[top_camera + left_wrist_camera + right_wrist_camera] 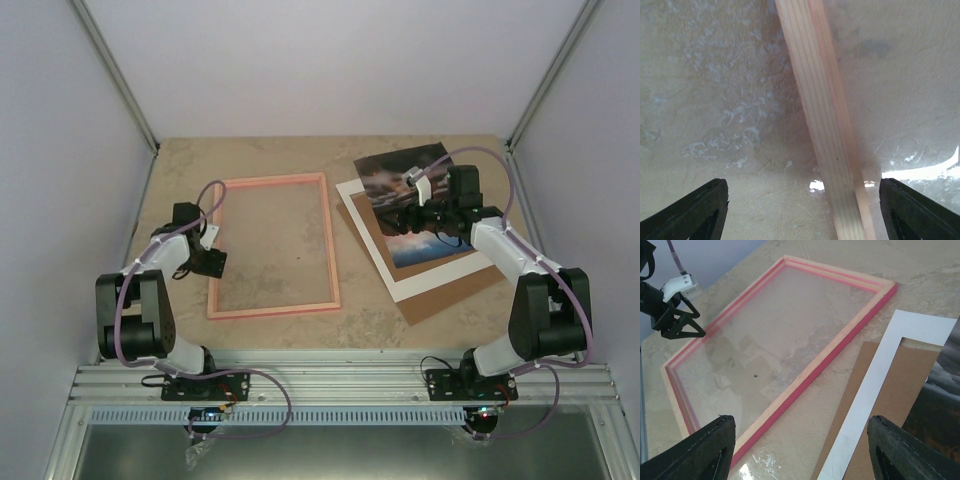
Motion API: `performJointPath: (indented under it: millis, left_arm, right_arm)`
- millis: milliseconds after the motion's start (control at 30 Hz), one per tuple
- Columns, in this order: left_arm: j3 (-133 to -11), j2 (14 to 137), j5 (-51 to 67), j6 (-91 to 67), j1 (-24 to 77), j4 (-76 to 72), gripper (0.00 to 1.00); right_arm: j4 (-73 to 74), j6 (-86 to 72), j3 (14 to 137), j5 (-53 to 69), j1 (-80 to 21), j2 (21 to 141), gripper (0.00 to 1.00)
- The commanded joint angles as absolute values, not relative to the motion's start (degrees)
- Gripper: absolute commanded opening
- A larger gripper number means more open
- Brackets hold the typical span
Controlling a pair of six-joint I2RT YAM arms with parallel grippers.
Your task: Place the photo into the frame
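Observation:
The frame lies flat left of the table's centre, pale wood back up, pink sides showing, a clear pane inside it. My left gripper hangs open over its left rail, one finger on each side, not touching. The photo, dark clouds with a red glow, lies at the right on a white mat and brown backing board. My right gripper hovers open above the photo's left part. In the right wrist view its fingers straddle the mat's edge, with the photo at far right.
White walls close in the table on the left, back and right. The arm bases stand on an aluminium rail at the near edge. Bare tabletop lies between the frame and the stacked mat and board.

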State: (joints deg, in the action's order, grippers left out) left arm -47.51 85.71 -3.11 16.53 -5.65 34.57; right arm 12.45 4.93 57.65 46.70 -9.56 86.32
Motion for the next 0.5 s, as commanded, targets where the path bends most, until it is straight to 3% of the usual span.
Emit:
performJointPath:
  millis: [0,467]
  left_arm:
    - [-46.5,84.3,-4.9,16.7,-6.0,33.3,0.84]
    - [-45.2,81.4,-6.4,17.3,-6.0,35.0,0.84]
  right_arm:
    - [11.8,5.6,56.9,46.9,-9.8,85.1,0.73]
    - [11.7,5.6,56.7,47.0,-9.8,85.2,0.73]
